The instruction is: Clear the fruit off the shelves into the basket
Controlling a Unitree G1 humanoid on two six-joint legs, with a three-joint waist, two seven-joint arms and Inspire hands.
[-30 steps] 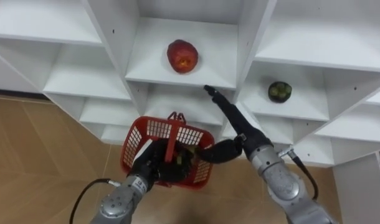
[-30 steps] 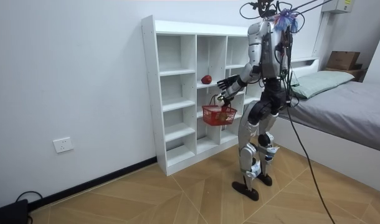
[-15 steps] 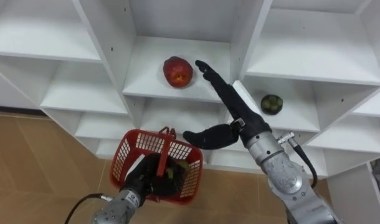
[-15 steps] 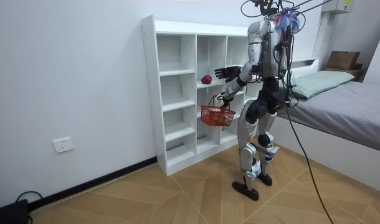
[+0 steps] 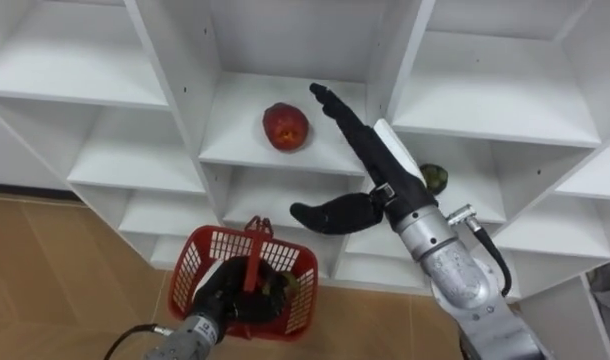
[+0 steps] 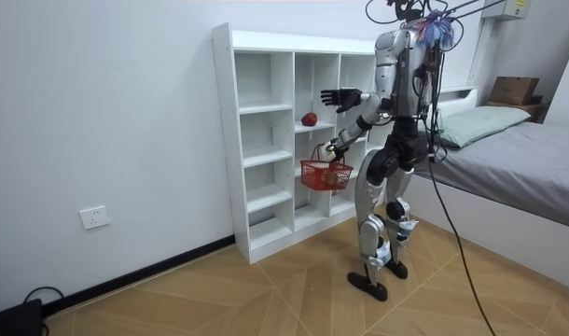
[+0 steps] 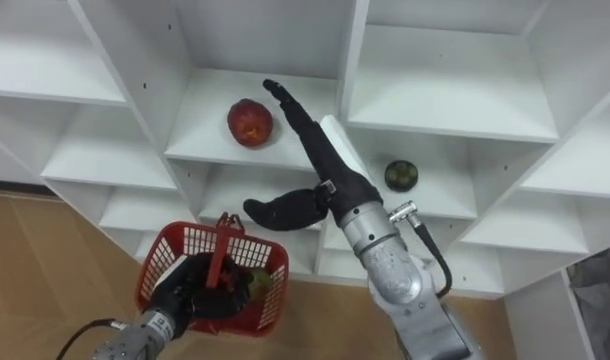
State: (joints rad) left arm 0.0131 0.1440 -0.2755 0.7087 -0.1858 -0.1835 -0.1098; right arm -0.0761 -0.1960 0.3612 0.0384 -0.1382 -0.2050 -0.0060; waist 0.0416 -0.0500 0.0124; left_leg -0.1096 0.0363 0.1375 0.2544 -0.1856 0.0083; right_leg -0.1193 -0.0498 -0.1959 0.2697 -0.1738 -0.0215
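A red apple (image 5: 285,126) lies on a middle shelf of the white closet (image 5: 175,90). My right hand (image 5: 370,160) is open, its straight fingers held up in front of the closet, just right of the apple in the eye views and apart from it. A dark green fruit (image 7: 401,175) sits on the shelf one compartment to the right, partly behind my right arm in the left eye view. Lower down, my left hand (image 5: 228,298) is shut on the handle of a red basket (image 5: 285,315), which holds a greenish fruit (image 7: 257,281).
In the room view I stand upright facing the closet (image 6: 266,140), with a bed (image 6: 527,159) at the room view's right. Upright dividers (image 5: 390,50) flank the apple's compartment. Wooden floor (image 5: 55,260) lies below the shelves.
My right hand has risen from beside the basket up to the height of the apple's shelf, still in front of the closet. The basket sits lower in the eye view.
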